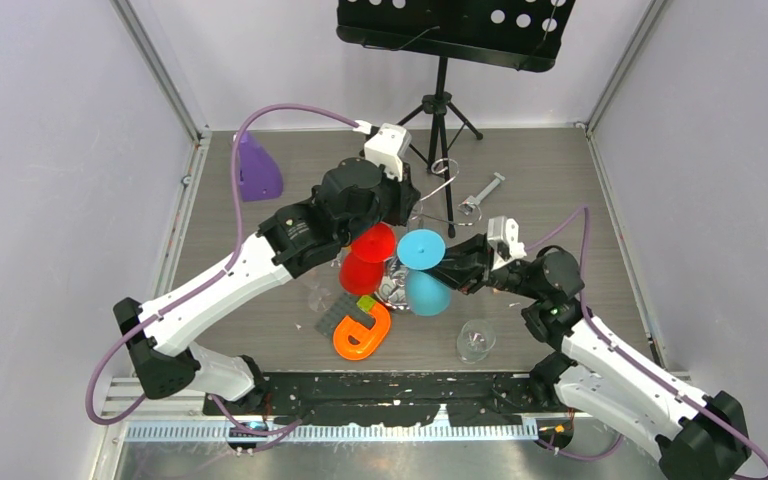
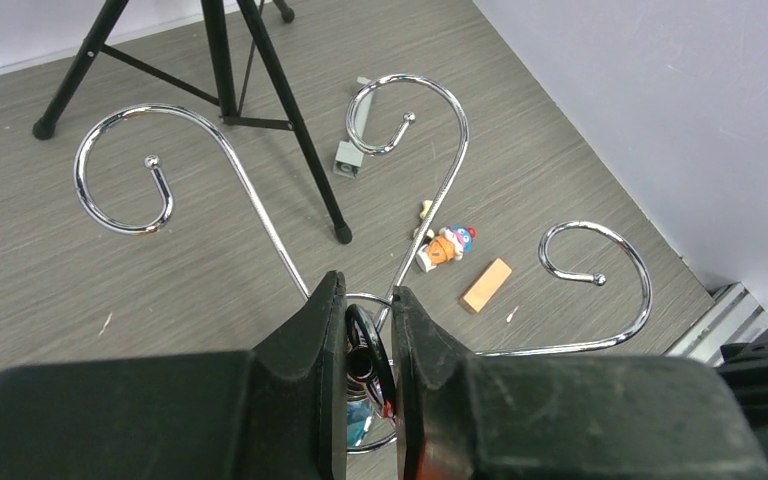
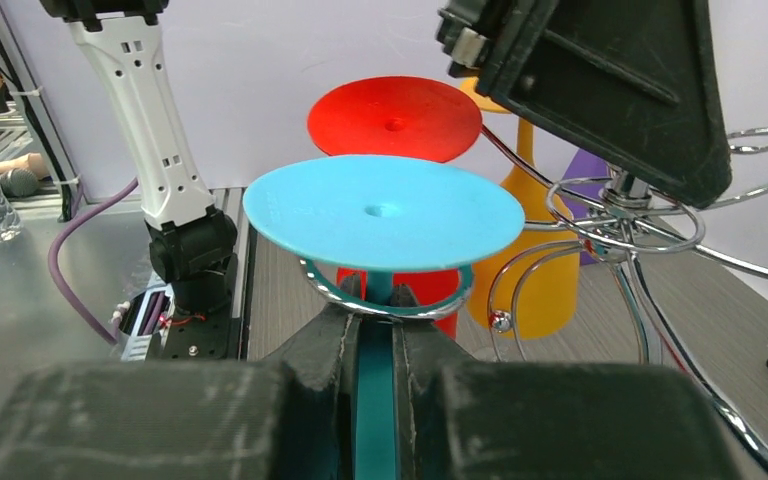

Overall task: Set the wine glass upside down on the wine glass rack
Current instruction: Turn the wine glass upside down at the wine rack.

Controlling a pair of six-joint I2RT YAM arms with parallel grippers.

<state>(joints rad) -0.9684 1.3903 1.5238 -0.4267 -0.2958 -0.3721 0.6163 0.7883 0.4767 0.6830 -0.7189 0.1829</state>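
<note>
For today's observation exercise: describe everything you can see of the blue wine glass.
The blue wine glass is opaque, matte, plastic-looking, with a round flat foot dimpled at its centre, a thin stem and a bowl. It is upside down, foot uppermost, stem inside a curled arm of the wine glass rack. The right gripper is shut on the stem.

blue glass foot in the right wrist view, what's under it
Its blue stem, clamped by the right gripper, with a chrome curl of the wine glass rack curving round it just below the foot. The bowl is hidden behind the gripper.
</note>
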